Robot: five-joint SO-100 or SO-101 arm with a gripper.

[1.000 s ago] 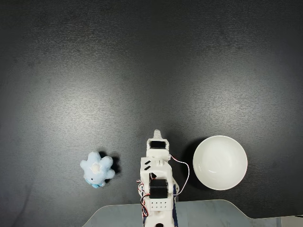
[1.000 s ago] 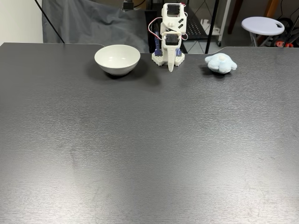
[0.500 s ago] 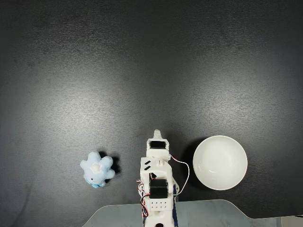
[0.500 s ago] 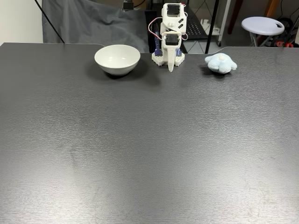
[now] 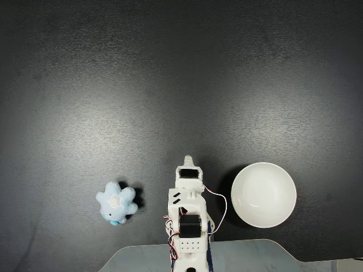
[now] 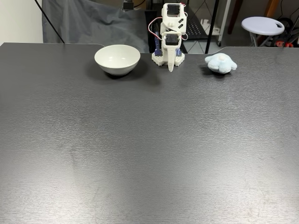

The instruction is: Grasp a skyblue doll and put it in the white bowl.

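The doll (image 5: 117,204) (image 6: 221,63) lies on the bare bench (image 5: 170,85) (image 6: 140,140), near the arm's base and to its left in the top-down fixed view, to its right in the front-facing fixed view. It is touched by nothing. The arm (image 5: 187,221) (image 6: 170,32) is folded between doll and bowl, with the pincer (image 5: 188,160) (image 6: 171,70) pointing down at the bench, clenched on nothing as far as can be judged. The bowl (image 5: 264,194) (image 6: 117,59) stands empty on the arm's other side, well apart from the doll.

The grasp has not been begun. Since the doll sits so close to the base, a cramped reach may be needed, and the plush could be nudged away or pinched only by a limb and dropped. On the carry across, the bowl's rim could be clipped and the bowl shoved if the doll is held too low
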